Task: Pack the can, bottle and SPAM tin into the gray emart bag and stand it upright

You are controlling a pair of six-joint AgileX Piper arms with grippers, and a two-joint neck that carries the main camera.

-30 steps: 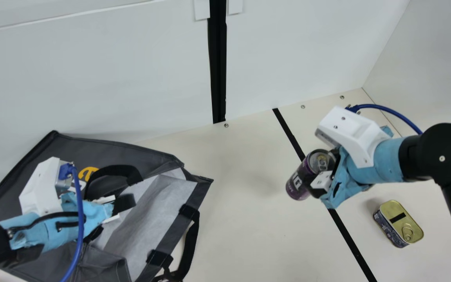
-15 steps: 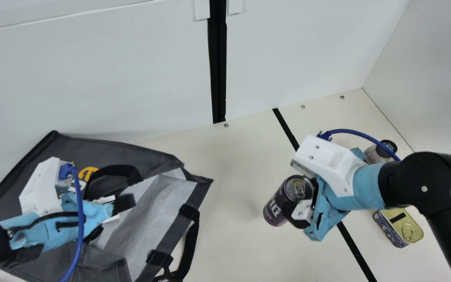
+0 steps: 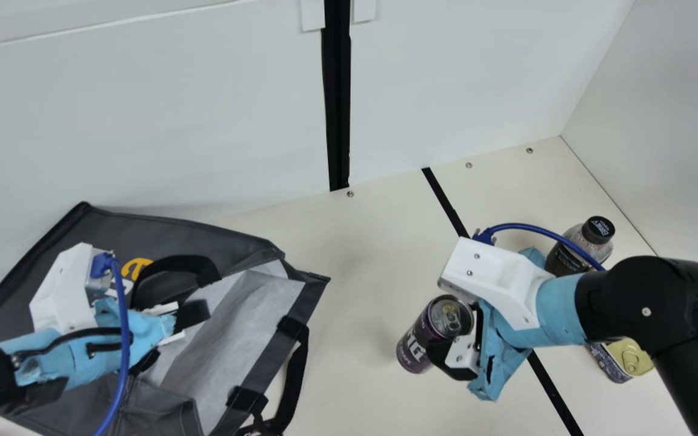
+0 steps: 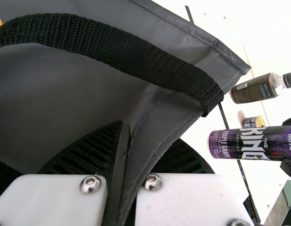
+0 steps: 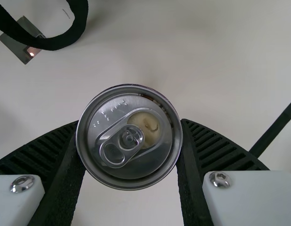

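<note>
Main view: the gray bag point(image 3: 203, 239) lies on its side at the left of the table point(image 3: 355, 242), its mouth point(image 3: 246, 309) facing right. The left gripper point(image 3: 186, 326) is at the edge of that mouth. Right of center, the right gripper point(image 3: 455, 338) grips the can point(image 3: 412, 348), seemingly off the table. The bottle point(image 3: 570, 254) stands far right; the SPAM tin point(image 3: 628, 361) sits nearer, at the right, partly behind the arm. All three are outside the bag.

Left wrist view: ribbed fingers point(image 4: 91, 153) pinch a fold of gray cloth, with a black handle point(image 4: 112, 49) arching close by. That pinch should hold firm, lifting the upper side slightly so the mouth gapes.

Right wrist view: the can sits squarely between two fingers, its lid toward the camera. A loop of strap point(image 5: 79, 26) lies ahead. The can would best go in base first, clear of strap and rim, and deep before release; a shallow drop could let it roll out.
</note>
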